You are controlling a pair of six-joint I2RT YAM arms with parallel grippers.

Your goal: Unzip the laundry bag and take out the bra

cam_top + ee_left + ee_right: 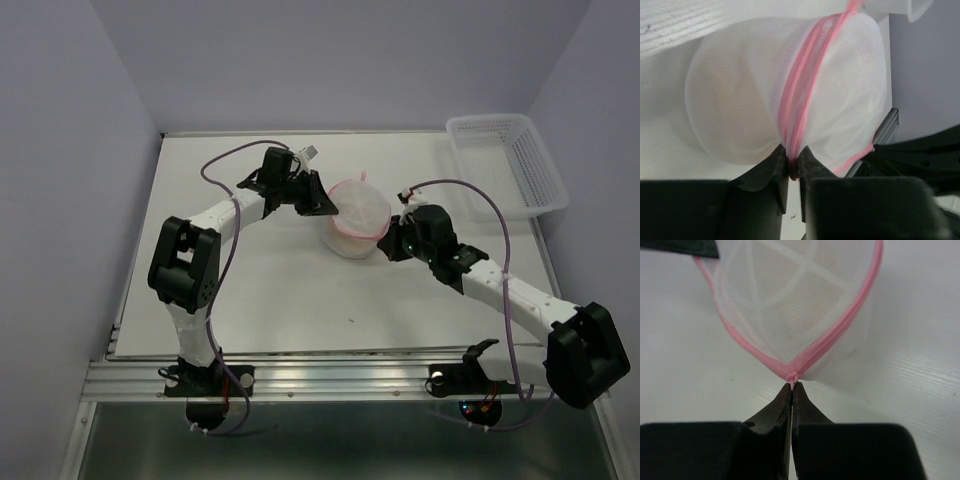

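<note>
small round dome-shaped white mesh laundry bag (pixel 357 215) with pink zipper trim rests on the white table (pixel 280 300), roughly mid-width in the far half, lodged between the two arms. the left gripper (pixel 792 162) comes at it from the left. its black fingers are clenched on the pink trim band at the bag's left side, with mesh bulging to either side of the nip. the right gripper (pixel 791 390) comes at it from the right, jaws pressed together on the small pink zipper pull (pixel 791 376) at the point where the two runs of pink trim meet. the zipper reads as closed along the stretch seen from the right wrist. a faint beige tint behind the mesh marks the soft tan bra (pixel 825 295), inside the bag; its outline cannot be made out. a white rectangular plastic lattice basket (pixel 505 160) stands at the far right corner of the table, well apart from the bag.
</note>
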